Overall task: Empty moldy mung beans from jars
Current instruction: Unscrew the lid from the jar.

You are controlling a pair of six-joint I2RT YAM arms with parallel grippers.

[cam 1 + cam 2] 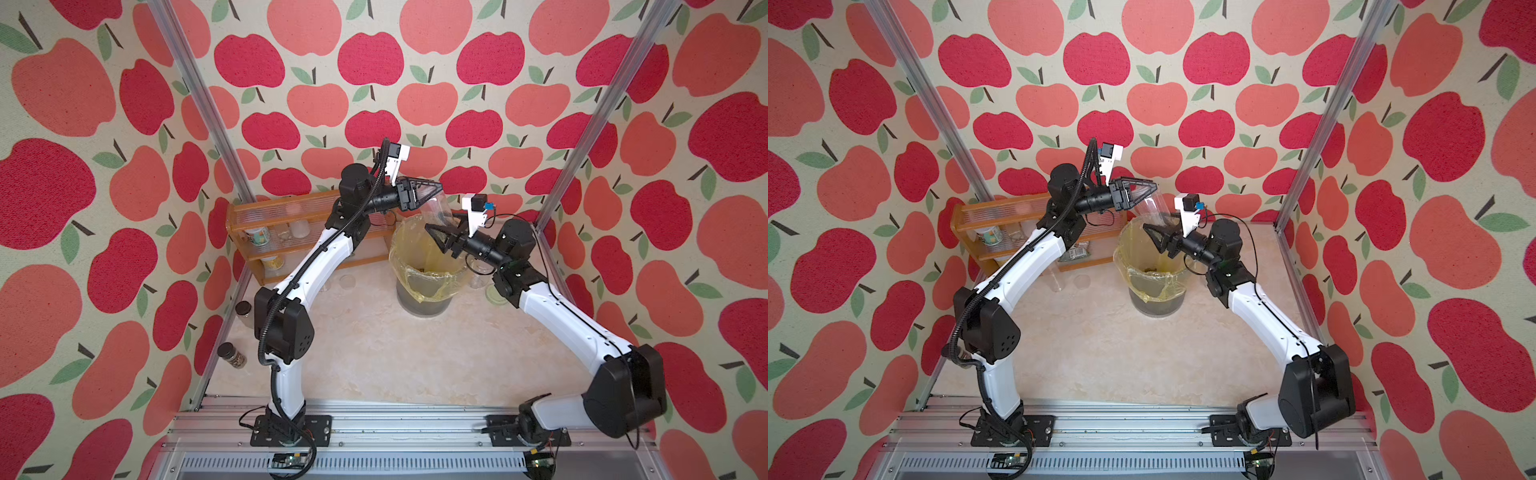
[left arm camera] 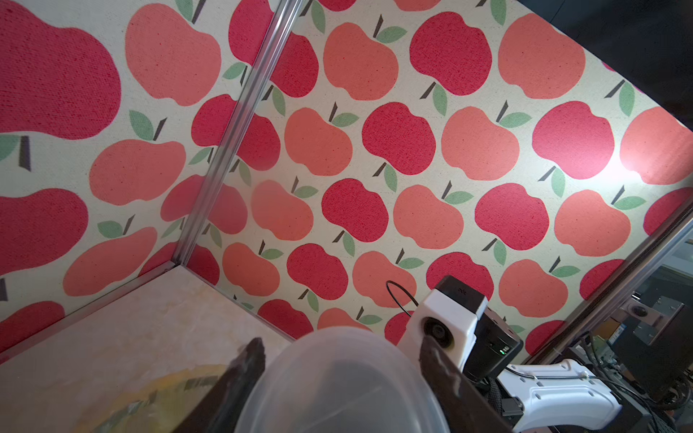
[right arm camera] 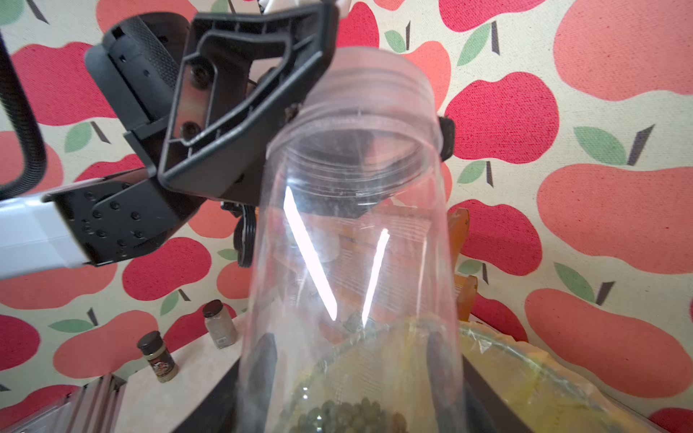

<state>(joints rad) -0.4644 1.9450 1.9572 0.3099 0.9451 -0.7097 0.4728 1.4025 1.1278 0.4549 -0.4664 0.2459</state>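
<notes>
Right wrist view: my right hand (image 3: pixel 348 348) is clamped on the lower body of the clear jar (image 3: pixel 352 262), and its fingers (image 3: pixel 262 375) show dark on either side through the wall. The jar is off the counter (image 1: pixel 395 353) and tilted, base end toward my right wrist, lid end up toward the left arm. The mung beans (image 3: pixel 348 416) are heaped at the base end, away from the mouth. I judge that tilt keeps them in while the top is worked.

Left wrist view: my left hand (image 2: pixel 343 345) has its fingers (image 2: pixel 243 371) either side of the frosted lid (image 2: pixel 337 382), right up against its rim. They grip it now.

In both top views the jar hangs over the bin (image 1: pixel 422 303) with the yellow liner, toward the back of the counter. I read that as deliberate, so that anything that drops lands in the bag. There are dark bits low in the liner, too small to name.

Step, as I judge it: uncapping, lid still on, nothing poured from this jar. The next move needs a firm left grip and a twist while the right hand holds the body still, then mouth down over the liner. Risk: the smooth wall may spin or slide in the right hand.

A rack (image 1: pixel 270 216) stands behind the left arm. Two dark-lidded spice jars (image 3: pixel 157 356) at the counter edge are not targets.
</notes>
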